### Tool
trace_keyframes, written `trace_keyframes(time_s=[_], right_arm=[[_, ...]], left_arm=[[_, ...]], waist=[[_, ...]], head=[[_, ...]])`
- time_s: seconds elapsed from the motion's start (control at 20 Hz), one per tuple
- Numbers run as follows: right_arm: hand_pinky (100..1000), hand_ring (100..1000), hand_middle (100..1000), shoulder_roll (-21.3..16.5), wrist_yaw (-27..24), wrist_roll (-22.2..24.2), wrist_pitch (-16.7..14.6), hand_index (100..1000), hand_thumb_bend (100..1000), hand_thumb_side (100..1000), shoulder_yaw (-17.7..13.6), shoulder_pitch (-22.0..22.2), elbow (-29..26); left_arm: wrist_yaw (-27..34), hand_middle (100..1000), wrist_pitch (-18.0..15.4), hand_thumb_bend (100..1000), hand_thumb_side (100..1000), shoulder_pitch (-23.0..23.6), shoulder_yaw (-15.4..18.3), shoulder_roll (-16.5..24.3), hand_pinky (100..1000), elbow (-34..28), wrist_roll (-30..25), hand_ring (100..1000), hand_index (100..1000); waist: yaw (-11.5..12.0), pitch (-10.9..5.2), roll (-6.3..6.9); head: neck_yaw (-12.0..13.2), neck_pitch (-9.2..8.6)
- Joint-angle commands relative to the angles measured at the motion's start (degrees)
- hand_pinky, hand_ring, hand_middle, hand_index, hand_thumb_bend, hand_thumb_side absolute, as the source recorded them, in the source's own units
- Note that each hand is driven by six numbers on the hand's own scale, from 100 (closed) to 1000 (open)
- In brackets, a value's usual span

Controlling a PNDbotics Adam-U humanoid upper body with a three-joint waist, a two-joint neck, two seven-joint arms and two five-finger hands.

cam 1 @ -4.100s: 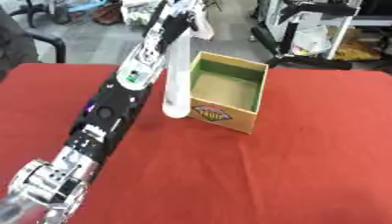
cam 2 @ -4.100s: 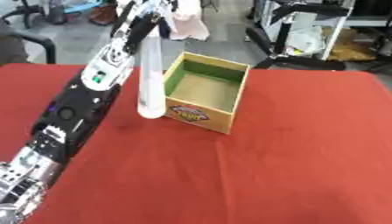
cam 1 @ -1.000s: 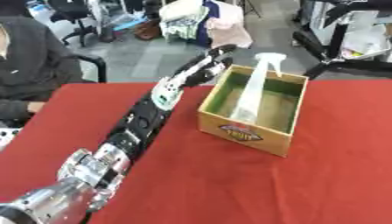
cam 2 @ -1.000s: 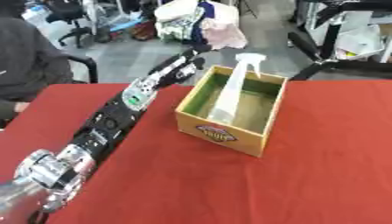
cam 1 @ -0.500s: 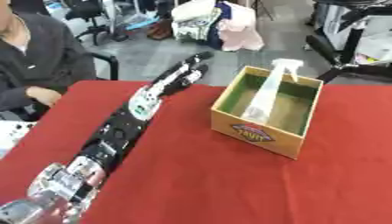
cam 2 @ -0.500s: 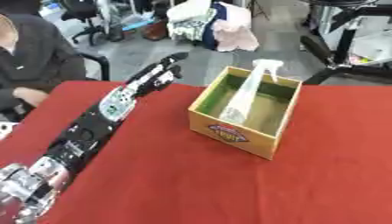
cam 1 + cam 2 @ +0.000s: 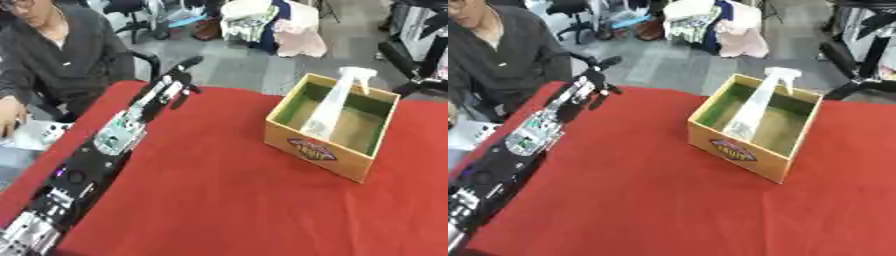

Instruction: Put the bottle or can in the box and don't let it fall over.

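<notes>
A pale, translucent spray bottle [image 7: 332, 106] stands inside the open cardboard box [image 7: 331, 150], leaning — its base is down near the box's front wall and its nozzle head tilts back over the far rim. The box sits on the red surface [image 7: 219, 200], toward the right, with a printed label on its near face. The left hand [image 7: 171, 84] is well apart from the box, off to its left near the far edge of the surface, at the end of a long black arm that runs in from the lower left corner. Its fingers look straight and relaxed, holding nothing, though the blur makes this hard to confirm. The right hand shows in neither view.
</notes>
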Motion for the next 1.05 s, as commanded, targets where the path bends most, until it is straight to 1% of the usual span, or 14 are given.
trace_keyframes(time_s=[0.05,0.15,0.25,0.45,0.6,0.7,0.8,0.95,1.0,1.05], right_arm=[[817,1000,1000,-1.78,0.30,-0.80,-1.15,953,100,679,-0.91,0.19,-0.33],[816,1000,1000,-2.05,0.27,-1.33,-1.58,952,100,670,-1.28,0.54,-0.23],[814,1000,1000,-2.25,0.09,-1.75,-2.02,951,100,662,-1.52,0.82,-0.29],[812,1000,1000,-2.31,-0.22,-2.16,-2.55,950,100,656,-1.63,1.11,-0.33],[810,1000,1000,-2.31,-0.47,-2.40,-2.80,948,100,653,-1.74,1.27,-0.48],[809,1000,1000,-2.28,-0.61,-2.62,-2.86,948,100,653,-1.79,1.34,-0.51],[808,1000,1000,-2.22,-0.75,-2.76,-2.89,947,100,649,-1.76,1.35,-0.57],[807,1000,1000,-2.17,-0.95,-2.84,-2.93,946,100,652,-1.67,1.46,-0.72],[806,1000,1000,-2.16,-0.98,-2.89,-2.92,946,100,643,-1.66,1.48,-0.73],[806,1000,1000,-2.15,-1.01,-2.92,-2.92,946,100,653,-1.63,1.49,-0.74]], left_arm=[[0.63,1000,1.37,130,899,2.93,1.64,-2.59,715,-8.52,0.12,100,1000],[0.36,1000,2.78,123,882,4.93,1.55,-5.65,710,-12.15,-0.31,100,1000],[-0.13,1000,4.21,119,871,5.83,1.33,-8.79,705,-14.88,-1.12,100,1000],[-1.92,1000,6.69,115,859,6.42,1.02,-15.21,703,-18.30,-3.09,100,1000],[-3.46,1000,8.10,122,855,5.91,0.73,-19.17,699,-19.55,-4.05,100,1000],[-4.13,1000,8.93,127,857,5.49,0.66,-21.24,698,-20.05,-4.81,100,1000],[-4.56,1000,9.79,132,862,5.19,0.71,-22.85,697,-20.14,-5.46,100,1000],[-4.94,1000,11.06,143,872,4.86,0.82,-24.74,692,-19.96,-5.96,100,1000],[-4.96,1000,11.45,137,849,4.76,0.76,-25.15,690,-19.92,-6.07,100,999],[-5.00,1000,11.78,146,878,4.73,0.67,-25.44,689,-19.87,-6.22,100,999]], waist=[[0.73,-1.15,-0.22],[1.36,-1.15,-0.37],[1.86,-1.15,-0.56],[2.45,-1.13,-0.91],[2.48,-1.02,-1.05],[2.70,-0.98,-1.15],[2.97,-1.01,-1.25],[3.11,-0.94,-1.29],[3.14,-0.90,-1.30],[3.11,-0.89,-1.32]], head=[[-2.01,0.97],[-3.42,1.47],[-4.88,1.96],[-8.01,2.92],[-11.61,3.90],[-13.76,4.56],[-15.21,4.85],[-16.34,4.83],[-16.60,5.06],[-16.66,5.23]])
